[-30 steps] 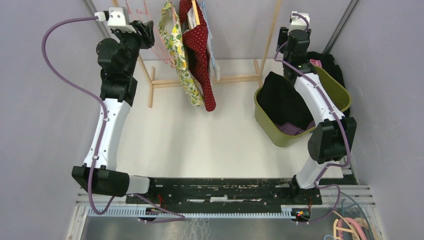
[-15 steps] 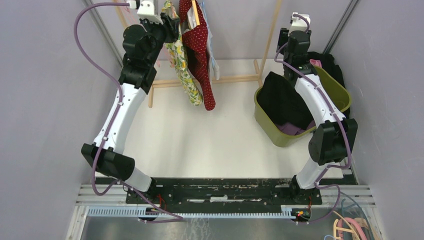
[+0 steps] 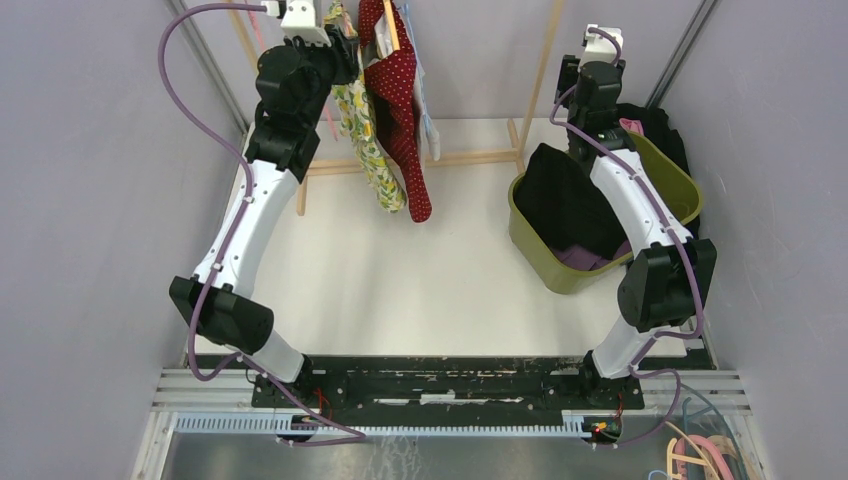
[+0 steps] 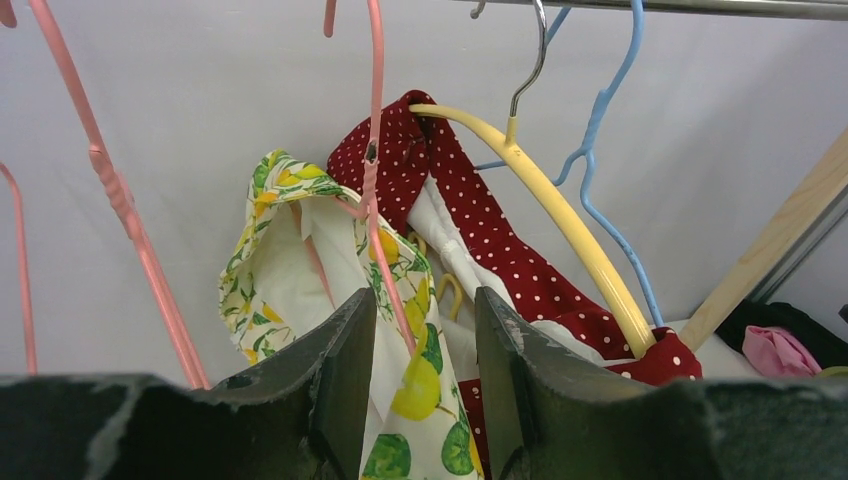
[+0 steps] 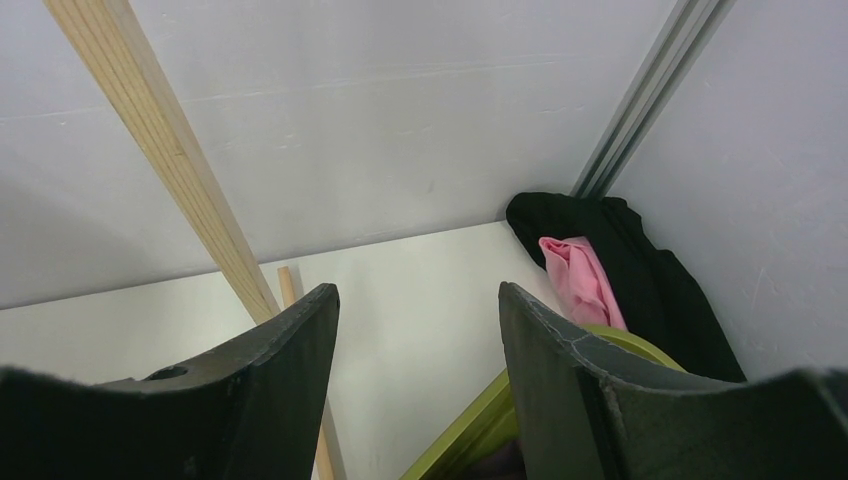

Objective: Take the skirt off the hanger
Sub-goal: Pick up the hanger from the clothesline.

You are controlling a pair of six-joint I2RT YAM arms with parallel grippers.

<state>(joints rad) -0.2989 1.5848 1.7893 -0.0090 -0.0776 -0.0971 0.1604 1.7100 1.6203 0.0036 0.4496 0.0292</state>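
Plain grey-lilac walls close the space on three sides: the left wall (image 3: 90, 200), the right wall (image 3: 780, 200) and the back wall (image 5: 380, 120). An aluminium corner post (image 3: 688, 45) stands where back and right walls meet. The white desk (image 3: 400, 280) is matt (only soft shadows lie on it). At its far end stands a wooden rack (image 3: 546, 60), its foot bar (image 3: 470, 158) on the desk and a metal rail (image 4: 700, 6) across the top. Along the near edge lie a black plate (image 3: 440, 372) and a slotted aluminium strip (image 3: 450, 424). The light is even.
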